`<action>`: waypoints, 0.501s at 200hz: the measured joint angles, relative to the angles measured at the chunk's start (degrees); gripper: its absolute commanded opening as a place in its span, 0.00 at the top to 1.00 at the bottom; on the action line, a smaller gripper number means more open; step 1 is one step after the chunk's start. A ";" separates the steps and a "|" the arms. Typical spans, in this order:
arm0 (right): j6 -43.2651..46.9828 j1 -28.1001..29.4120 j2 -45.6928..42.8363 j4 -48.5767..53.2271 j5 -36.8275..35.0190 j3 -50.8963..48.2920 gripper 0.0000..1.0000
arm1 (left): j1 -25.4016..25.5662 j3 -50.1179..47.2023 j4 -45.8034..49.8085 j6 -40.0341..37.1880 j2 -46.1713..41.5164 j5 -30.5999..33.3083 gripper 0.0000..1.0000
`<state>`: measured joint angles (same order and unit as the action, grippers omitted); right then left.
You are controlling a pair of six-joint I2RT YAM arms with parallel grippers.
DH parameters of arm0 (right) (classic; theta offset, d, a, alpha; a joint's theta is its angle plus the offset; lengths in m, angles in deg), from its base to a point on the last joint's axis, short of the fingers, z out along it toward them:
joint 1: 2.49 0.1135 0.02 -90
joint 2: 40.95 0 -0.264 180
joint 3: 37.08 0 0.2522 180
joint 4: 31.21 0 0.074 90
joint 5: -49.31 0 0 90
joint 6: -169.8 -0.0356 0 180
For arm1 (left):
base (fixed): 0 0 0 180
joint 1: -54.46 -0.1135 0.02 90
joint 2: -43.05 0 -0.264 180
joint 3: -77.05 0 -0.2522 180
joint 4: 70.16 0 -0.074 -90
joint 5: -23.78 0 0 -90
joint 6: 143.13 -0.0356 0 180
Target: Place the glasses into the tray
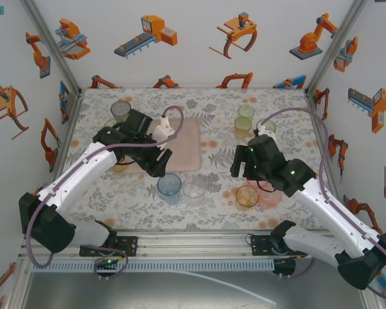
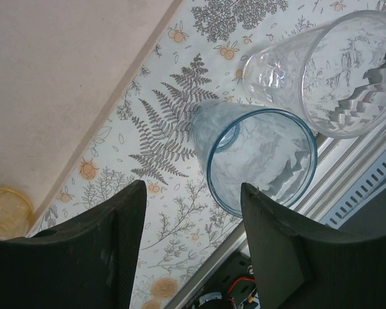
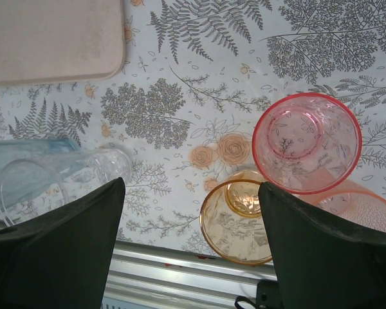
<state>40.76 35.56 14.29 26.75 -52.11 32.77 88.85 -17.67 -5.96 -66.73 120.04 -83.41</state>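
Pale pink-beige plastic, the tray (image 1: 188,145) lies flat at the middle of the tabletop (image 1: 212,212). The part not covered by the left arm carries an amber tumbler. The other glasses stand on the tabletop around it:

- a blue tumbler (image 1: 169,185) and a clear tumbler (image 1: 194,188), side by side just in front of the tray;
- an amber tumbler (image 1: 247,196) and two pink tumblers (image 1: 269,193) at the near right;
- two green tumblers (image 1: 244,117) and a yellow-green one at the far right;
- a smoky grey tumbler (image 1: 120,111) at the far left.

Step in hand, as judged: approach for a pick. One tumbler is already on the tray.

The left claw (image 2: 192,193) has its jaws moderately apart and holds nothing. The blue tumbler lies just ahead of its fingers, close to one of them. The wrist view does not settle whether they touch.

The right claw (image 3: 192,187) is spread wide and empty above the amber tumbler, with the pink tumblers just beside.

Next move, left arm:

1. Centre the jaws on the blue tumbler.
2. Descend so one finger passes each side of its wall, avoiding the clear tumbler next to it.
3. Close gently, since the thin wall may flex or slip.
4. Lift and carry it the short way back to the tray.
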 measured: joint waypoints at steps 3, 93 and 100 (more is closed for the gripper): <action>0.00 0.00 0.00 -0.07 0.02 -0.07 0.25 | 0.02 -0.02 -0.07 0.00 0.00 -0.02 0.42; 0.00 0.00 0.00 -1.20 0.02 -1.62 0.24 | 0.94 -3.43 -1.79 -0.90 0.07 0.09 0.45; 0.02 0.00 0.00 -1.22 0.02 -1.62 0.24 | 1.09 -3.45 -1.81 -1.01 0.13 0.24 0.45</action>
<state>40.78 35.56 14.29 25.53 -52.09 31.16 89.94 -21.12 -7.78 -67.74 120.17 -83.17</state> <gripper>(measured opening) 0.757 0.554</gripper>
